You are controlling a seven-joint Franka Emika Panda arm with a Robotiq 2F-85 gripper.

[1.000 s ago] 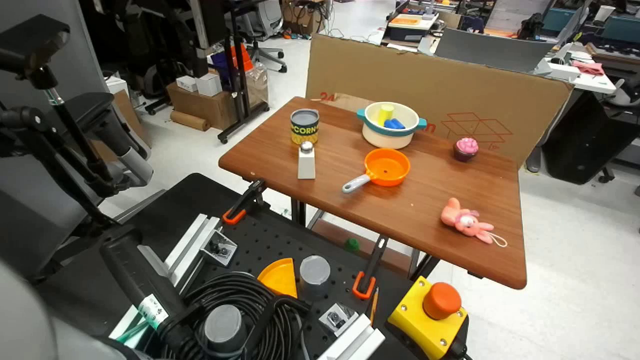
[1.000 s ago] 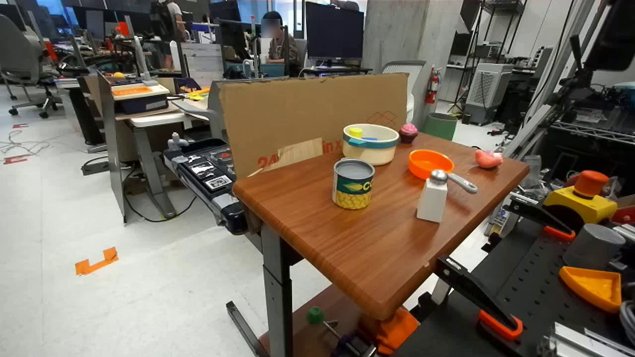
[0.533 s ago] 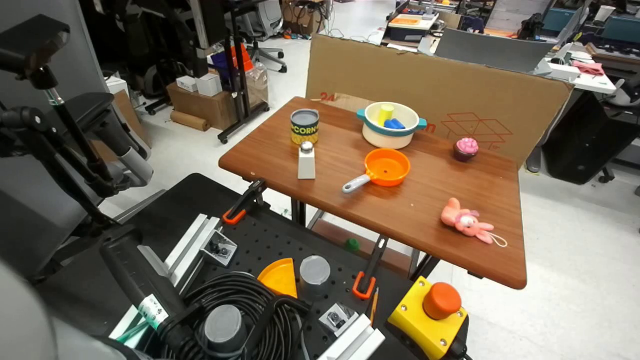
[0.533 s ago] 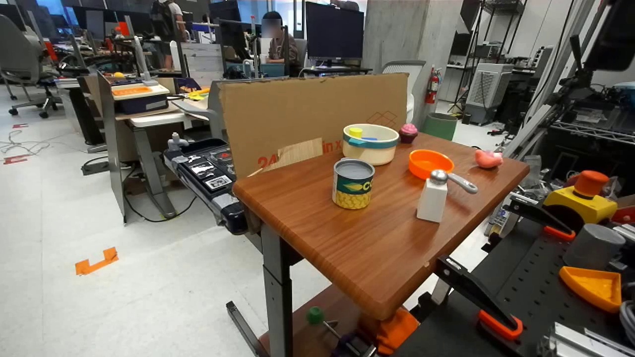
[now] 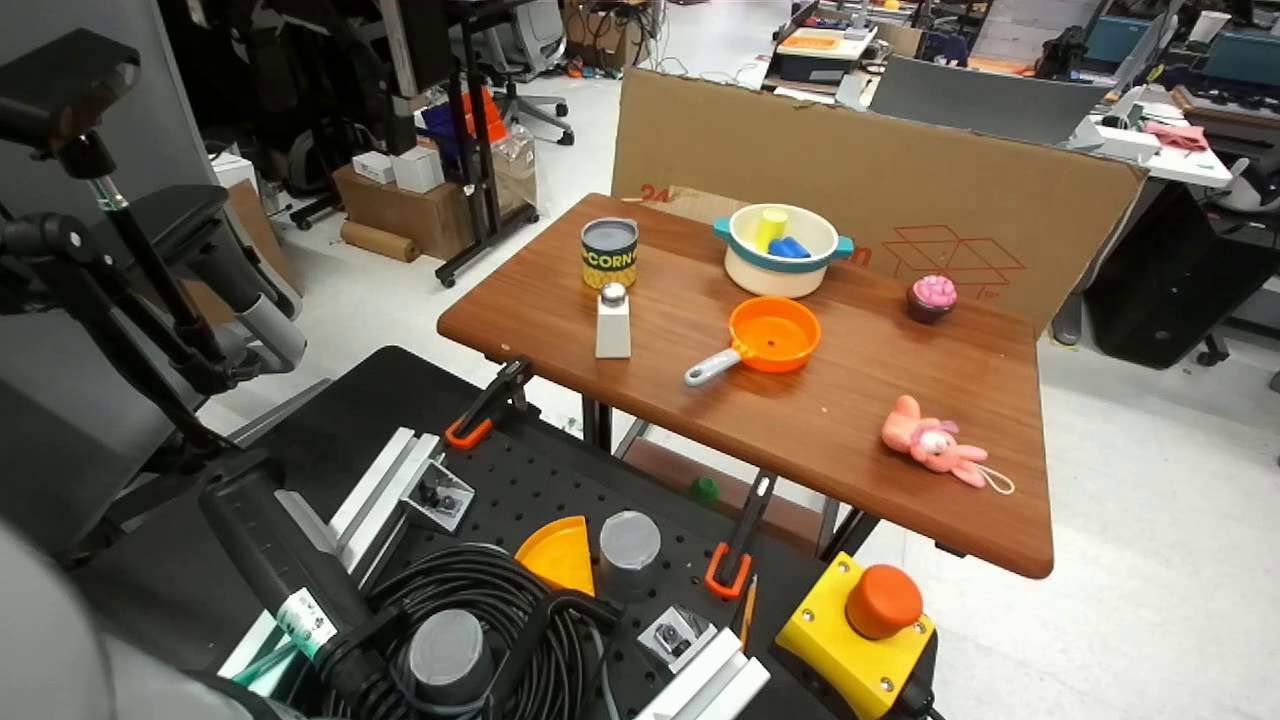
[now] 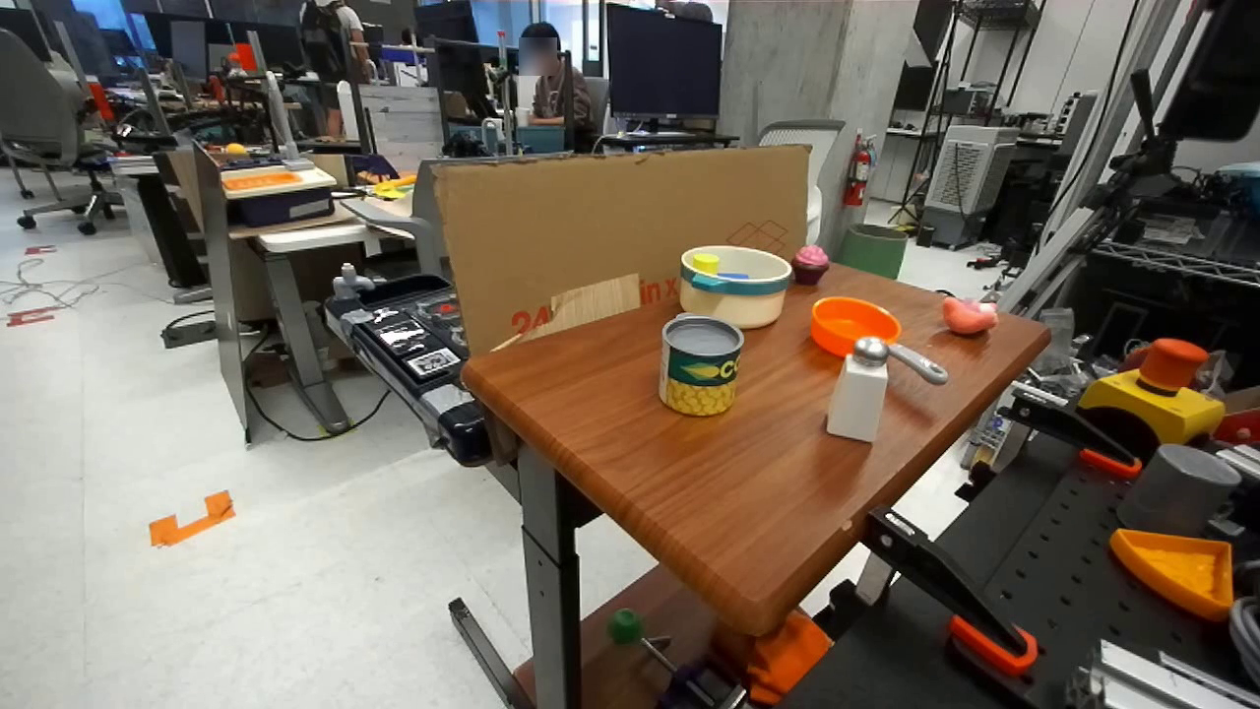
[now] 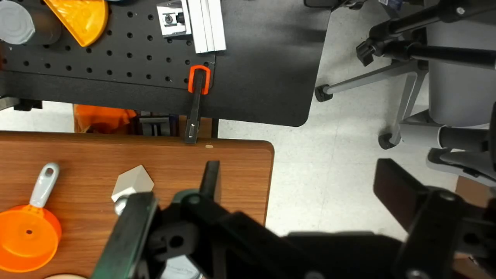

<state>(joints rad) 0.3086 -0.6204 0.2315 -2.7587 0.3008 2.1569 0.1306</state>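
On table (image 5: 860, 360), in an exterior view: can (image 5: 609, 254), upper centre; shaker (image 5: 613, 328), below; pot (image 5: 775, 279), rightward, pieces (image 5: 771, 228) inside, number unclear.

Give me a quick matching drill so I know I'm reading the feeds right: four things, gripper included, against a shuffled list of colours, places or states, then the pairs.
Things
1. Shaker
2. Yellow cylinder
3. Gripper
4. Pan

Colours, places, states
A. Open, holding nothing
B. Orange, grey-handled
C. Off-white, silver-topped
D. Inside the cream pot

Pairs: 1-C, 2-D, 3-A, 4-B
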